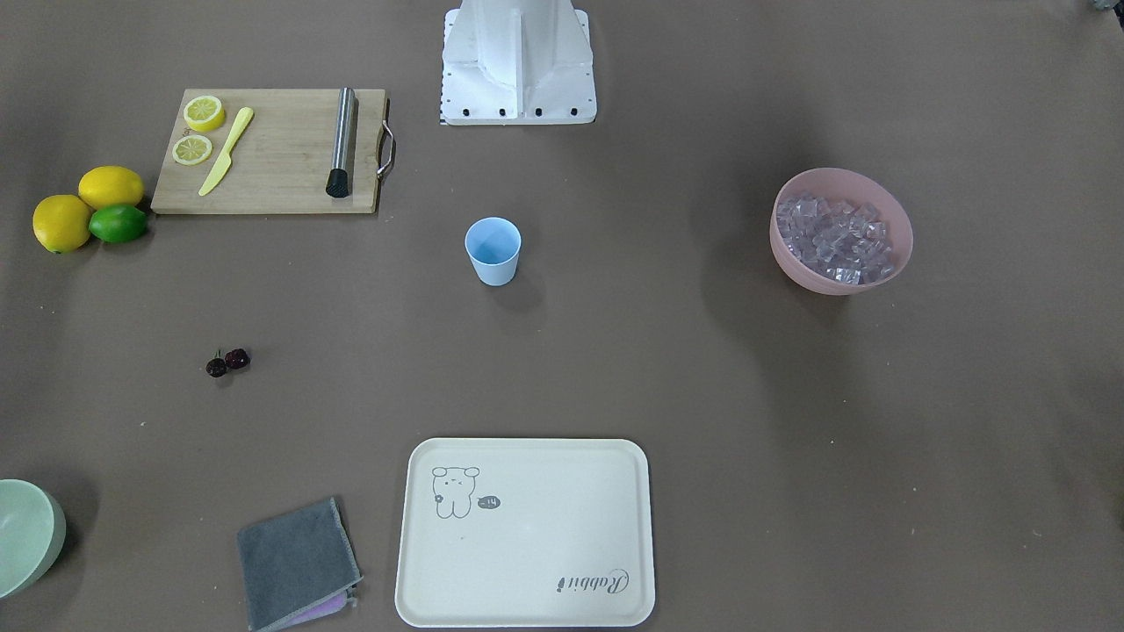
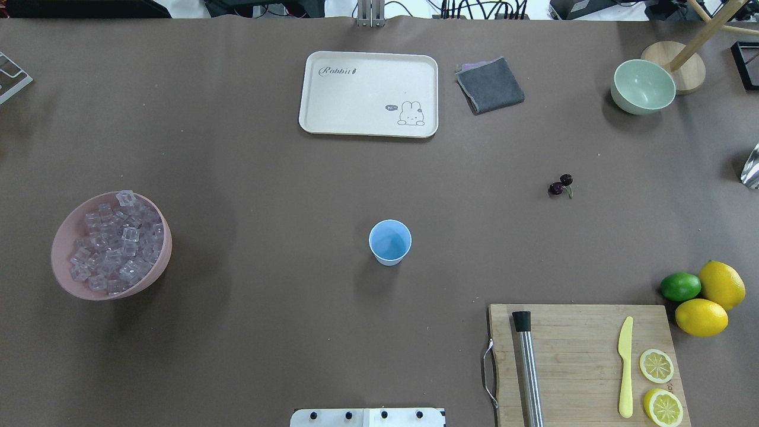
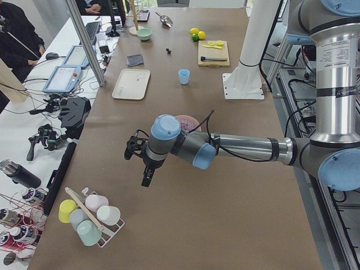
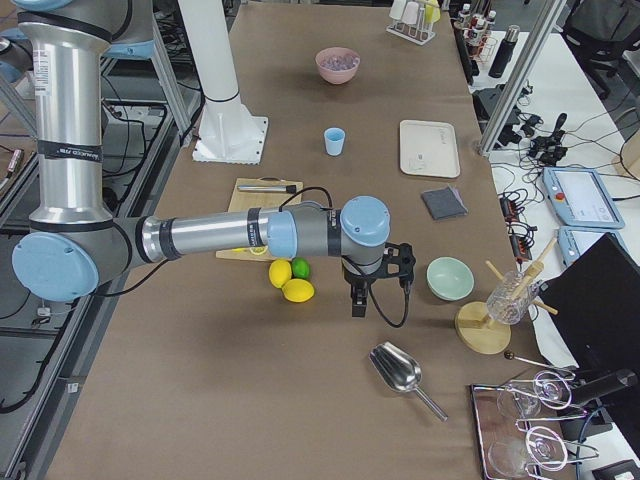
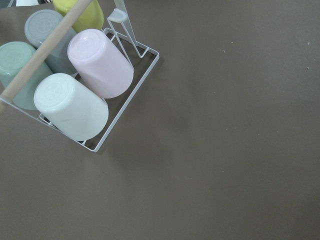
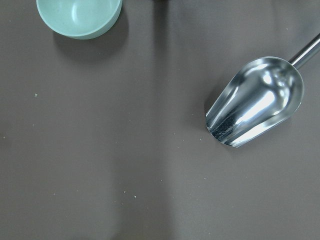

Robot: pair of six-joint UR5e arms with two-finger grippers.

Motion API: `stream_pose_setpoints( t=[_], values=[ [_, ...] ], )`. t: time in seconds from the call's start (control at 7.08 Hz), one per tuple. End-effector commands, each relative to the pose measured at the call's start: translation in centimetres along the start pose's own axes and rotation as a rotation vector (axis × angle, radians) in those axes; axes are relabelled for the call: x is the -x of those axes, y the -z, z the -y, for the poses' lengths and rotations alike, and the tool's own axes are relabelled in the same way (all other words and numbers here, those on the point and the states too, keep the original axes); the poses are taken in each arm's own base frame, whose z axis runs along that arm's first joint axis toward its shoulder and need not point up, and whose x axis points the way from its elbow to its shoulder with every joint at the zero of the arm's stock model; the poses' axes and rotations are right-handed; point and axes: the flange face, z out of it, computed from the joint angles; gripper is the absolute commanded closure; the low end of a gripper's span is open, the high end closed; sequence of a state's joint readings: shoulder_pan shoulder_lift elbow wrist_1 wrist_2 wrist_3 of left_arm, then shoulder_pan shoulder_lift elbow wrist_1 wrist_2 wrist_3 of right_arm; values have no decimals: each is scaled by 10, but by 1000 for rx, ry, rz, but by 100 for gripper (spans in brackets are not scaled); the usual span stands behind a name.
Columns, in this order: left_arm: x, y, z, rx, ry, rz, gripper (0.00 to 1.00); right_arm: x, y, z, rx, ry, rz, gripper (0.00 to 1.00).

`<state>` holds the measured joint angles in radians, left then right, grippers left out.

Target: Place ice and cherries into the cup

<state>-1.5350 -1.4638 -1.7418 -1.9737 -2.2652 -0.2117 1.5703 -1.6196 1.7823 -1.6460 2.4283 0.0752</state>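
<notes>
Cup (image 2: 389,242) stood upright, mid-table (image 2: 249,148), nothing visible inside. Read from the cup in the overhead view: ice (image 2: 112,243) at 9 o'clock, heaped in the pink bowl (image 2: 57,237), well apart. Cherries (image 2: 560,185) at 2 o'clock, lying on the bare table. Tray (image 2: 332,101) at 12, cutting board (image 2: 581,344) at 4 to 5.

Left arm (image 3: 242,147): forearm stretched level out over the table end, wrist bent, left gripper (image 3: 147,179) pointing straight down above bare table, touching nothing. The rack (image 5: 127,101) of upturned cups sat at 10 o'clock in its wrist view.

Right arm (image 4: 210,235): forearm level too, right gripper (image 4: 358,305) pointing down over bare table between the lemons (image 4: 290,282) and the green bowl (image 6: 80,17), nothing seen in it. In its wrist view the scoop (image 6: 257,102) lay at 3 o'clock and the bowl at 11.

Finger state: cannot tell for either gripper. Each showed only in its side view, small and dark, and neither wrist view caught the fingertips.

Cut off or hidden: the scoop handle ran out at the right edge of the right wrist view, and the green bowl was clipped by that view's top. The pink bowl was mostly behind the left wrist in the exterior left view. Cherry stems were barely readable.
</notes>
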Motion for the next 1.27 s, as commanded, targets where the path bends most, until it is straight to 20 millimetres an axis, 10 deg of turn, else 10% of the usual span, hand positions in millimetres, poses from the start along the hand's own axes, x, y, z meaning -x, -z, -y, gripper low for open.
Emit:
stream_pose_setpoints(
  t=[0.0,0.71,1.13],
  values=[
    [-7,4,3,-3,-8,-30,2,2,1,1,-1,3,5,0],
    [-66,24,27,-129,-220,-305,2,5,3,-1,-6,10,8,0],
    [-185,26,36,-161,-183,-308,2,5,3,-1,-5,9,8,0]
  ],
)
